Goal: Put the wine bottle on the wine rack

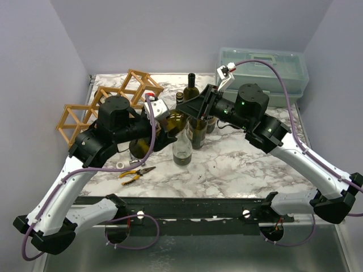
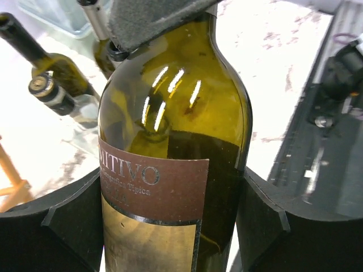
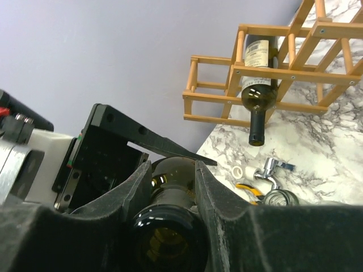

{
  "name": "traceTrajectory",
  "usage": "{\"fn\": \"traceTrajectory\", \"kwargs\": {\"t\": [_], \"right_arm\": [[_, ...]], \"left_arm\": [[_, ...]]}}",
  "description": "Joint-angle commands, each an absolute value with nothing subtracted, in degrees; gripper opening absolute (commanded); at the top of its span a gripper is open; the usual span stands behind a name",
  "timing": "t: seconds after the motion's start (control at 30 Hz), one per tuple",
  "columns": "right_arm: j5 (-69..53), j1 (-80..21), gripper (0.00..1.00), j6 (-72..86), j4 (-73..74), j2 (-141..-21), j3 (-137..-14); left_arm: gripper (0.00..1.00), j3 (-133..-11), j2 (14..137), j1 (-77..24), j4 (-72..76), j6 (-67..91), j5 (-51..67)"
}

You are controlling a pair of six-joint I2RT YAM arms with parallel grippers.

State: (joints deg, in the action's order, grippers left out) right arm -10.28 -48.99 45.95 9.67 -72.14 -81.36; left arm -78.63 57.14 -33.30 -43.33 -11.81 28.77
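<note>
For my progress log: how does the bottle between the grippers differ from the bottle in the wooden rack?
The gripped bottle has a brown label; the rack bottle a pale one. The right gripper holds the gripped bottle's neck and the left gripper its body; the rack bottle lies untouched in the wine rack. Both are dark green glass.

A translucent plastic toolbox (image 1: 272, 71) sits at the counter's (image 1: 238, 164) far right corner. Yellow-handled pliers (image 1: 136, 172) lie near the front edge, a small white ring (image 1: 120, 165) just beside them.
</note>
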Motion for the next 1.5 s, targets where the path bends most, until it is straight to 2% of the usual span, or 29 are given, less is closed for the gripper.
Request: {"fn": "traceTrajectory", "kwargs": {"t": [0.0, 0.07, 0.27, 0.37, 0.5, 0.73, 0.87, 1.03, 1.33, 1.47], "right_arm": [[-13.7, -49.3, 0.01, 48.3, 4.3, -69.5, -82.6], [-16.6, -49.3, 0.01, 45.5, 4.8, -69.8, -82.2], [-20.8, -49.4, 0.42, 34.9, 16.5, -72.1, -84.4], [-20.7, -49.3, 0.61, 30.4, 22.4, -73.1, -85.7], [-21.6, -49.3, 0.82, 25.8, 28.6, -74.3, -88.3], [-18.3, -49.3, 0.99, 19.1, 38.4, -75.2, -93.7], [-14.6, -49.3, 1.00, 15.0, 47.8, -79.3, -101.2], [-19.3, -49.5, 0.99, 12.6, 55.3, -84.3, -106.8], [-20.6, -52.8, 0.85, 11.4, 62.7, -90.8, -113.5], [-21.5, -53.5, 0.81, 11.2, 62.6, -90.7, -112.4]], "left_arm": [[0.00, -74.0, 56.8, -36.1, -39.4, -23.6, 6.2], [0.00, -72.3, 55.9, -36.4, -35.6, -25.8, 1.3], [0.00, -62.3, 49.7, -36.8, -20.7, -37.2, -4.4], [0.00, -58.0, 46.7, -36.9, -17.0, -44.5, -1.2], [0.00, -56.3, 44.9, -37.0, -15.8, -47.6, 2.1], [0.00, -52.4, 40.7, -37.3, -15.9, -51.2, 4.1], [0.00, -50.1, 38.8, -37.7, -15.9, -55.7, 6.4], [0.00, -50.1, 38.5, -38.0, -16.1, -59.2, 6.9], [0.00, -53.6, 40.2, -38.5, -21.4, -62.6, 7.6], [0.00, -54.7, 40.3, -38.8, -23.1, -64.2, 7.6]]}}
